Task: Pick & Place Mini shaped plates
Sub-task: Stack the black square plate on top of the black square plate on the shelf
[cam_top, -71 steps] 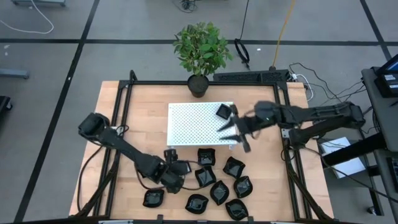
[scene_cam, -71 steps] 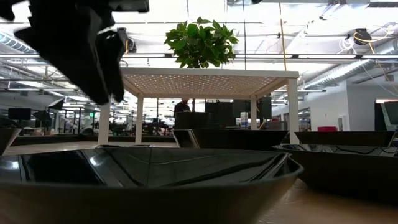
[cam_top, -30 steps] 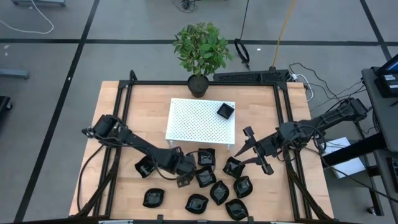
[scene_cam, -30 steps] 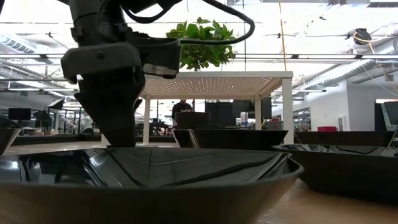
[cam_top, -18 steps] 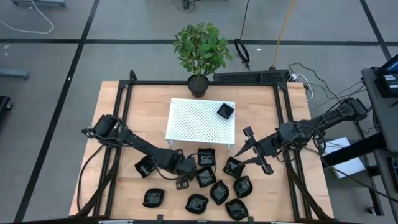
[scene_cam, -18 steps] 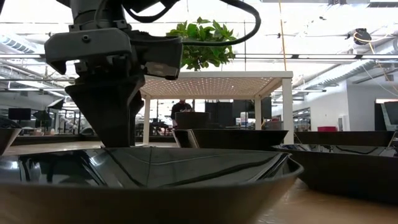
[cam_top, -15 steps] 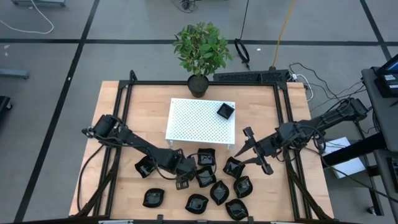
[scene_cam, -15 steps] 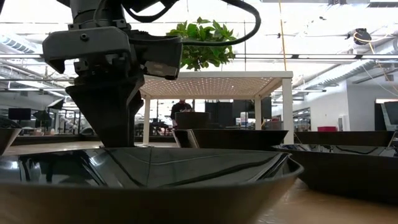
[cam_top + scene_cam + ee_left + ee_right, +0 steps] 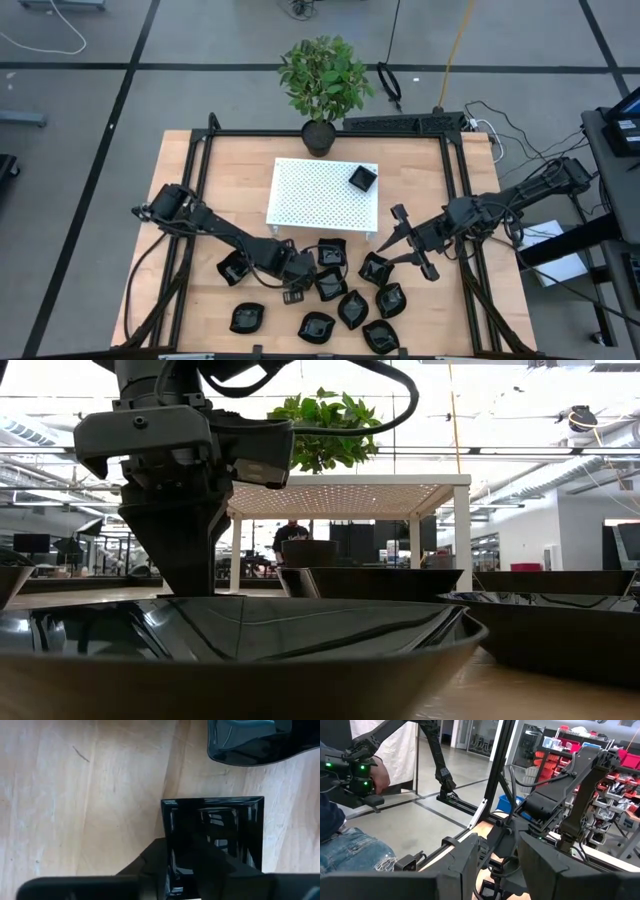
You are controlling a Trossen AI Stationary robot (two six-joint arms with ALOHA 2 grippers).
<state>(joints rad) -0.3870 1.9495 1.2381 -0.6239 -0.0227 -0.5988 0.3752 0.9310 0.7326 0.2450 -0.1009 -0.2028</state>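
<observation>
Several glossy black mini plates [image 9: 352, 305] lie in a cluster on the wooden table near its front edge. One more plate [image 9: 362, 179] sits on the white perforated platform [image 9: 310, 195]. My left gripper [image 9: 297, 278] points down at the cluster's left end, shut on a square plate [image 9: 215, 832] that rests flat on the wood. In the high view the gripper hides most of that plate. My right gripper [image 9: 397, 236] hangs raised and level to the right of the platform, open, with nothing between its fingers [image 9: 470, 865]. My left gripper has the square plate by one side wall [image 9: 167, 837]. One finger [image 9: 152, 862] stands outside the wall over the wood and the other [image 9: 215, 865] inside the dish. The fingers come from above, pointing steeply down. The plate lies flat on the table.
A potted plant [image 9: 322, 80] stands at the table's far edge behind the platform. Another plate [image 9: 232, 268] lies left of my left arm, and a rounded one [image 9: 250, 740] lies close beyond the square plate. A person [image 9: 350, 780] sits beyond the table in the right wrist view.
My left gripper has stayed over the square plate, turned slightly at the wrist, and drawn its fingers together onto the plate's wall. The plate has kept its place on the table.
</observation>
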